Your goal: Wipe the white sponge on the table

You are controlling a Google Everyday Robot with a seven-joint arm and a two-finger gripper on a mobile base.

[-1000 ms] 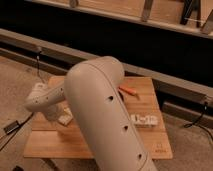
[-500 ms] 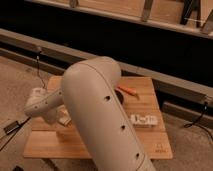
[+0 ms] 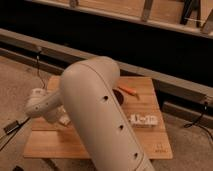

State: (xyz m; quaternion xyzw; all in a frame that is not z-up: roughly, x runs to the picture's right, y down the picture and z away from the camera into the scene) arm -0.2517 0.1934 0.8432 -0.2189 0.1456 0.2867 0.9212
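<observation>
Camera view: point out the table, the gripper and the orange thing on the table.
table (image 3: 150, 102): camera view, bare planks, right side
gripper (image 3: 61, 117): camera view, arm's pale tip over the table's left side
orange thing (image 3: 129, 91): camera view, its middle

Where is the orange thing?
In the camera view the orange thing lies far right on the table, just right of the big white arm and behind the white lumpy object. The tool is low over the table's left side.
</observation>
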